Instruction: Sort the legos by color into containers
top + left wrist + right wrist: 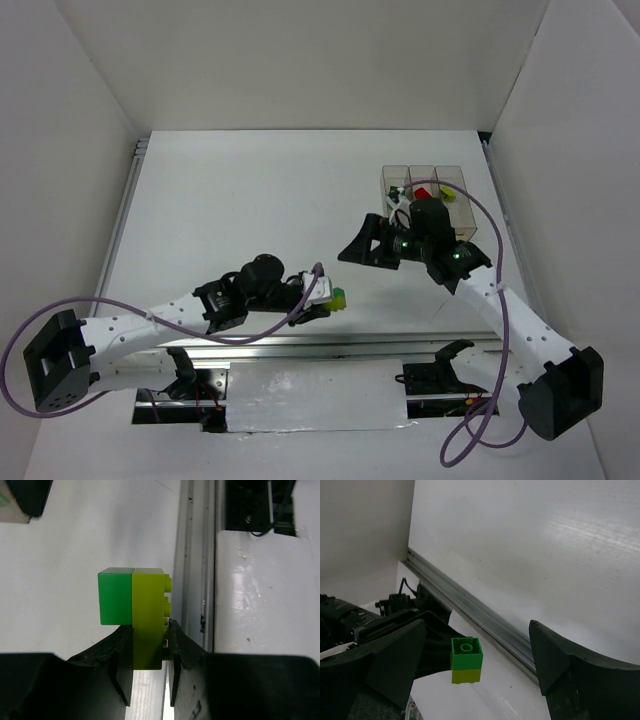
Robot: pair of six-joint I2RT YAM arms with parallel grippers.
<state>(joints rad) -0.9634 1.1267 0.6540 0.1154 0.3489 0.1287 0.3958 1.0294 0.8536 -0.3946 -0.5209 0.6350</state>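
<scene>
**Top external view.** The left end effector [328,298] hangs close to the near edge of the tabletop [250,200], about midway along it, and carries a joined pair of bricks [339,297]. The right end effector [372,248] sits just beyond and to the right of it, jaws spread and turned toward the pair. The containers [425,172] stand toward the far right corner. The middle one holds a red brick [424,192], and small bricks also show in the bins on either side of it.

**Left wrist view.** The left end effector [148,652] is clenched on the lower part of the yellow-green brick [148,610]. The green brick [116,596] is plugged onto the yellow-green brick's face and stands clear of both fingers [122,670]. A metal rail [192,555] at the tabletop's near edge runs behind.

**Right wrist view.** The right end effector [477,630] is released, and its wide gap frames the pair without touching it. The green brick [466,653] sits uppermost, with the yellow-green brick [466,675] beneath.

**Step in hand (judged).** The two colours probably have to be pulled apart before they can be binned. To do this well:

- Centre the open jaws on the green brick alone.
- Close on its flat sides, clear of the seam.
- Pull straight along the stud axis while the left grip holds firm. A skewed pull risks twisting the pair out of either grasp.
</scene>
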